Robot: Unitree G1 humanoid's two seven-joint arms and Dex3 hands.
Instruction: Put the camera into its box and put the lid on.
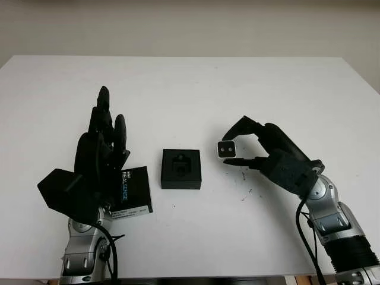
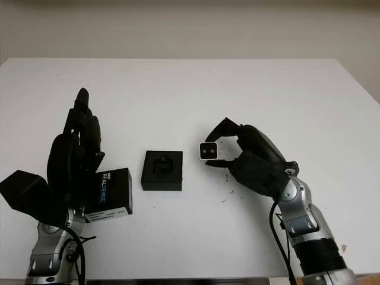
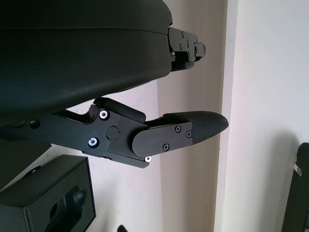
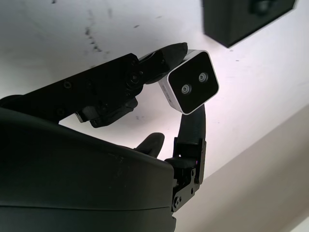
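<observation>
The right hand (image 1: 234,149) pinches the little camera (image 1: 227,149) in its fingertips just beside the open box (image 1: 181,168) in the middle of the desk (image 1: 190,83), so packing and the lid (image 1: 130,191) under the open left hand (image 1: 101,155) are still to do.

The surface (image 1: 178,89) is seen as plain white, with a few small dark specks near the right hand (image 1: 240,148). Both hands are black, on silver wrists; the left hand (image 1: 98,154) is black throughout. The camera (image 1: 227,149) is shown with a black face, two pale lens dots and a silver-white rim. The box (image 1: 181,168) is matt black. The lid (image 1: 132,191) is black, lettered in white and blue, with a white label.
</observation>
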